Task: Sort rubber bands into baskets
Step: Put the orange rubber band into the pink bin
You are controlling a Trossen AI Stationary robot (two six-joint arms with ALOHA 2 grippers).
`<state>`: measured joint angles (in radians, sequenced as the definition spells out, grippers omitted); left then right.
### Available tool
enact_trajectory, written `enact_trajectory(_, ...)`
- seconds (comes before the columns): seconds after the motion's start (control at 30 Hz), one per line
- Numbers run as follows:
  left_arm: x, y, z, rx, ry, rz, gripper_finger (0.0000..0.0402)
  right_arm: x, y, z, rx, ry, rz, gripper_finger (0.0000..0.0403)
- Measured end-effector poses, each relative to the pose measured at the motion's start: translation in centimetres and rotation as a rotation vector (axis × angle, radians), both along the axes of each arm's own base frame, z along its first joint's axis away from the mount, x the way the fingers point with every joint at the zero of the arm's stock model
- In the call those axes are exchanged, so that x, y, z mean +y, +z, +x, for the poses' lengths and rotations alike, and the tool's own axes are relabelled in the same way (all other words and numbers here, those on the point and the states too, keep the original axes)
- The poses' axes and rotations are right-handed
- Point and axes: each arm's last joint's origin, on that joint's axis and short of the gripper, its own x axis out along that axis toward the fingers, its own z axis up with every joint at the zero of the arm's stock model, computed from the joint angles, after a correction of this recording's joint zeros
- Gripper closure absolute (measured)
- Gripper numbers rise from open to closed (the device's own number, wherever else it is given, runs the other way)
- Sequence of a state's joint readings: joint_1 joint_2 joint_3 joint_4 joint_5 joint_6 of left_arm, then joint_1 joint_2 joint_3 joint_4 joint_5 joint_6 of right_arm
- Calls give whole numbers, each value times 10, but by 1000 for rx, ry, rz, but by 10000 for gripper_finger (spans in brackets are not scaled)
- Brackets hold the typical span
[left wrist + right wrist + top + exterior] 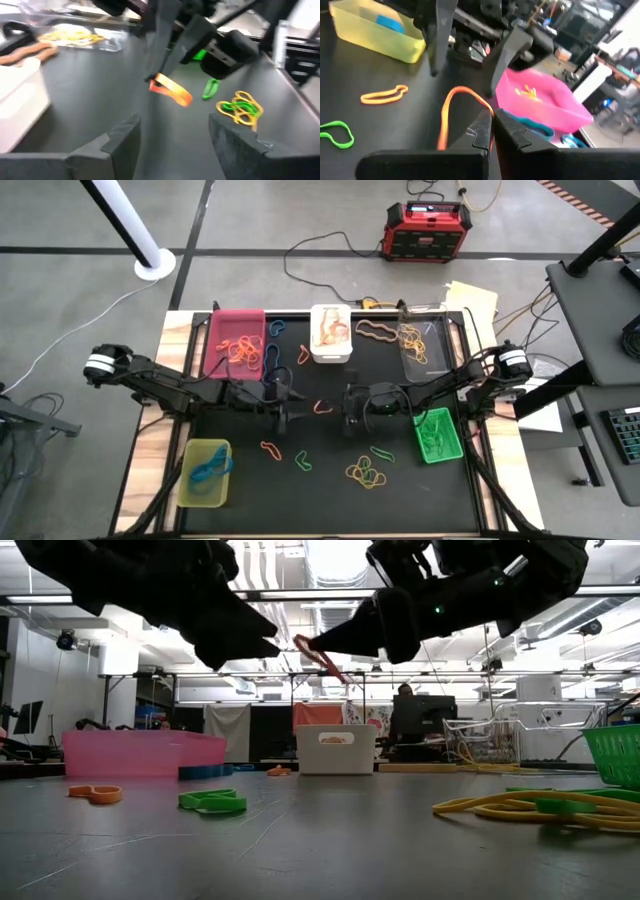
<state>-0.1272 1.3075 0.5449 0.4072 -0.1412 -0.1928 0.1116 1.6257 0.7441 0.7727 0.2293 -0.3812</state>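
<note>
1. Sorting looked partly done: I saw thin orange rubber loops in the pink-magenta plastic basket [236,340], a blue one in the yellow-green tray [204,472], green ones in the bright green tray [438,435].
2. My right hand [491,131] was clamped on an orange rubber band [171,91] above mid-tabletop [330,500]; my left hand [172,132] stood open, facing it.
3. Several loose bands [366,474] remained unsorted.

No readable text, labels, brands, numbers or signs in any view

Robotics lab, monitors [422,712], concrete floor [80,220]
</note>
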Motion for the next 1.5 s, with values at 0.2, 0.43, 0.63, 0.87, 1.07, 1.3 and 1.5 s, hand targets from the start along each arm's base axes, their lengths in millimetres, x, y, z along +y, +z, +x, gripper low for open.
enact_trajectory(0.2, -3, 4, 1, -41, -101, -39, 182, 1, 3, 1, -22, 33, -45, 394)
enact_trajectory(0.43, -3, 6, 2, -67, -88, -50, 182, 2, 14, 7, -51, 51, -107, 394)
enact_trajectory(0.63, -3, 7, 2, -78, -89, -51, 182, 3, 20, 12, -62, 57, -153, 394)
enact_trajectory(0.87, -3, 10, 3, -104, -92, -41, 183, 4, 19, 23, -55, 54, -213, 394)
enact_trajectory(1.07, -2, 10, 3, -104, -74, 0, 248, 4, 20, 24, -56, 56, -230, 394)
enact_trajectory(1.3, -1, 9, 3, -100, -61, 22, 389, 3, 20, 24, -62, 43, -160, 392)
enact_trajectory(1.5, 0, 7, 2, -72, -44, 28, 401, -2, 14, 23, -5, -13, 82, 348)
